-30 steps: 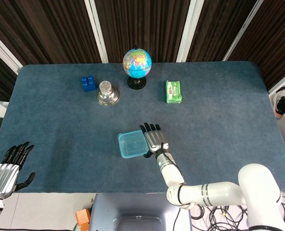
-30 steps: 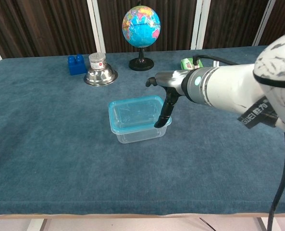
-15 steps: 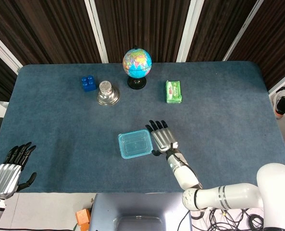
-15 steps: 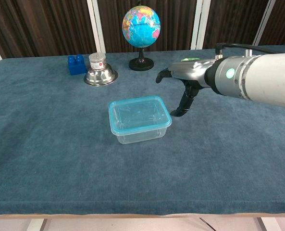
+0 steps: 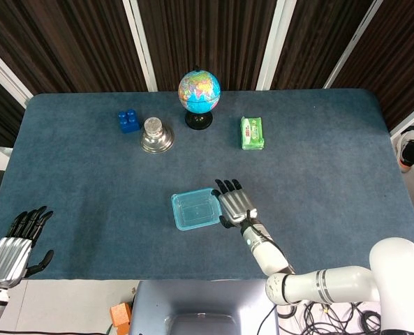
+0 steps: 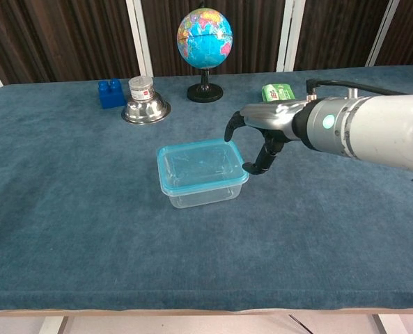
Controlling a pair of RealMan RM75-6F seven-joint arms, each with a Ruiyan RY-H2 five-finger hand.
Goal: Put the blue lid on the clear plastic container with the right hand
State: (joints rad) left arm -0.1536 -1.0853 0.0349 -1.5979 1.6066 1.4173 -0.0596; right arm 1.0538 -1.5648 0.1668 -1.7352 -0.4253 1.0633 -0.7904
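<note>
The blue lid [image 5: 194, 209] [image 6: 200, 163] lies flat on top of the clear plastic container [image 6: 205, 195] near the middle of the table. My right hand [image 5: 236, 203] [image 6: 263, 136] hovers just beside the container's right edge, fingers apart and pointing down, holding nothing. Its fingertips [image 6: 251, 168] are very close to the lid's right rim; whether they touch it I cannot tell. My left hand [image 5: 15, 246] hangs off the table's front left corner, fingers spread and empty; only the head view shows it.
At the back stand a globe [image 5: 199, 95] [image 6: 205, 38], an upside-down steel bowl with a small jar on it [image 5: 156, 136] [image 6: 145, 104], a blue toy block [image 5: 128, 121] [image 6: 110, 93] and a green packet [image 5: 252, 132] [image 6: 278, 91]. Blue cloth covers the table [image 5: 318, 160].
My right hand came off the lid's right edge, drew away to the right, then moved back close to the container. The lid stayed on the container.
</note>
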